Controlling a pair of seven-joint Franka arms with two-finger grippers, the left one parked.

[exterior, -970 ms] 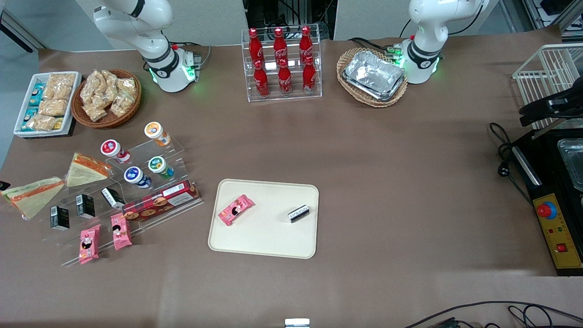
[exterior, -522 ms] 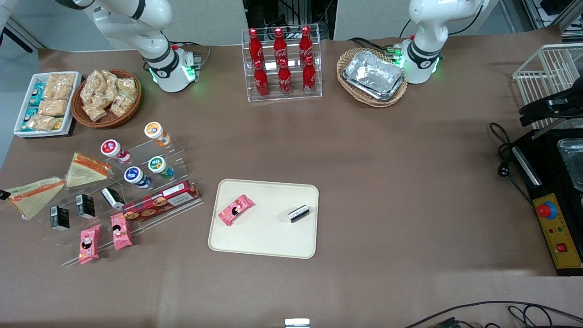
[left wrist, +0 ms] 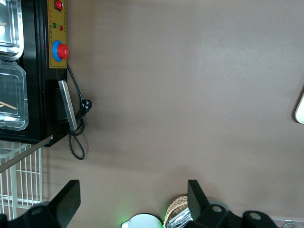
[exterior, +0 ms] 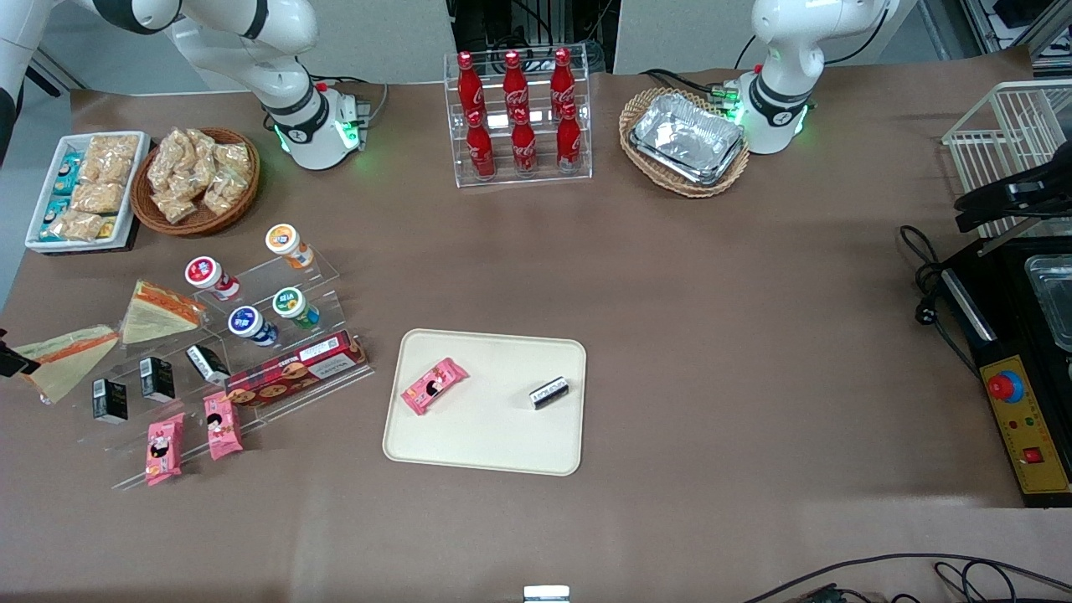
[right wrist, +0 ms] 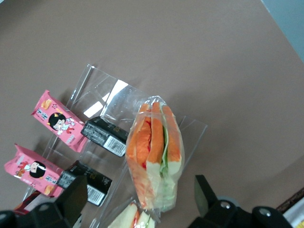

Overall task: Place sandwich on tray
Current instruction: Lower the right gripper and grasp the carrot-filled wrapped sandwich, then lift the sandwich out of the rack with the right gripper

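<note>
Brown paper is spread over the table (exterior: pixel 720 276). The cream tray (exterior: pixel 494 435) is seen in the lower middle of the front view, flat on that paper, with a pink snack packet (exterior: pixel 434 386) and a small black packet (exterior: pixel 549 393) lying on it, apart from each other.

A clear stepped stand (exterior: pixel 260 272) is set at mid-height of the same view, toward the working arm's end of the table, close to the tray. The sandwich (exterior: pixel 63 360) is found at the outer end of this stand, close to the frame's edge; none of it is on the tray. In the right wrist view it (right wrist: pixel 154 152) is shown edge-on in its clear wrap, with orange bands and a green strip between pale bread. A second wedge (exterior: pixel 159 310), with orange along one edge only, lies just beside it, farther from the front camera.

The gripper (right wrist: pixel 138 180) is held over the sandwich, its two fingers (right wrist: pixel 71 199) spread wide apart, well above the wrap and not touching it.

Two pink packets (right wrist: pixel 57 123) and black cartons (right wrist: pixel 104 135) rest on the stand's steps nearby.
</note>
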